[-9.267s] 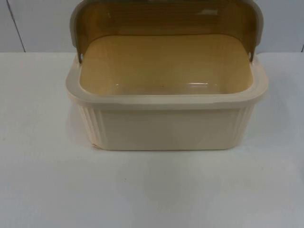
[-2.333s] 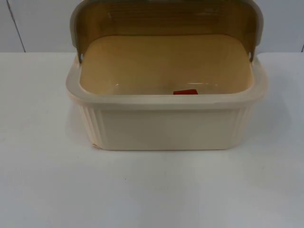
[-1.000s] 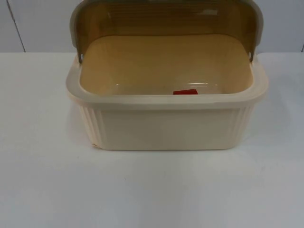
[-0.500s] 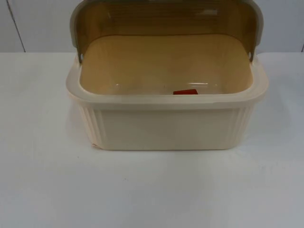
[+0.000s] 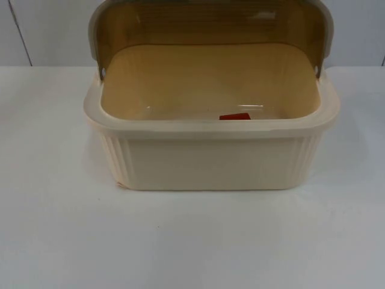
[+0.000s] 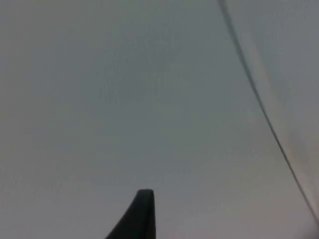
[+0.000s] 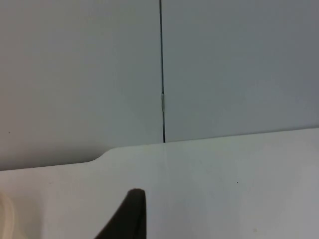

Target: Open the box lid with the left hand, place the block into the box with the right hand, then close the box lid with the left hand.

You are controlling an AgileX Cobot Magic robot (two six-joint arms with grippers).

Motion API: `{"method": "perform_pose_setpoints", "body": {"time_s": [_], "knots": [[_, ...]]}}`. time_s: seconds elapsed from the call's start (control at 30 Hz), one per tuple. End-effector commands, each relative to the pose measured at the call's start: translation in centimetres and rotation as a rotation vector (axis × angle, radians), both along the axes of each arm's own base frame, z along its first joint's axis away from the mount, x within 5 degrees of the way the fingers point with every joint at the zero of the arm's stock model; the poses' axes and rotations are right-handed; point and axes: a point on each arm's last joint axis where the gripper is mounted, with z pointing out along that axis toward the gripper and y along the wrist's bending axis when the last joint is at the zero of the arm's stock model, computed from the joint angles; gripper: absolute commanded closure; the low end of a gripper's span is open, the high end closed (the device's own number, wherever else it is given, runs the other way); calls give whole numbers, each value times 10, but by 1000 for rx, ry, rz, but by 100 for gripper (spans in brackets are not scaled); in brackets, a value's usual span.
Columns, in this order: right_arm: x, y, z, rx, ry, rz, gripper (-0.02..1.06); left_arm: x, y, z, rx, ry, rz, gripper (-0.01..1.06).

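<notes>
Here the cream box (image 5: 210, 159) stands on the white surface (image 5: 192, 241), close to the grey wall (image 5: 48, 30) behind it. Its brownish see-through lid (image 5: 210, 24) is swung up and back, standing open over the box's far edge. Inside, a red block (image 5: 235, 116) lies on the box floor near the front wall, a little toward the right arm's side; the front rim hides its lower part.

The left tool (image 6: 142, 216) shows as one black fingertip against plain grey wall with a dark seam running across it; whether its fingers are apart or together I cannot tell. The right tool (image 7: 130, 214) likewise shows one black fingertip, above the white surface near the wall's vertical seam, with a sliver of the cream box at the side; I cannot tell its opening either.
</notes>
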Motion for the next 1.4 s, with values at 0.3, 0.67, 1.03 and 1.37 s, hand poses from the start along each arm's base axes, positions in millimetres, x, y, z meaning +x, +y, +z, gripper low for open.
{"method": "perform_pose_setpoints", "body": {"time_s": [0.3, 0.67, 1.03, 1.37], "knots": [[-3, 0, 3, -9, -10, 3, 0, 8, -66, -56, 503, -56, -313, 0], [-3, 0, 3, -7, -15, 2, 0, -1, -83, -75, 397, 110, -417, 27], [-3, 1, 3, -1, -14, 4, 0, -1, -83, -76, 334, 151, -391, 105], [-3, 1, 3, 2, -14, 4, 0, -1, -88, -100, 321, 290, -440, 105]]}}
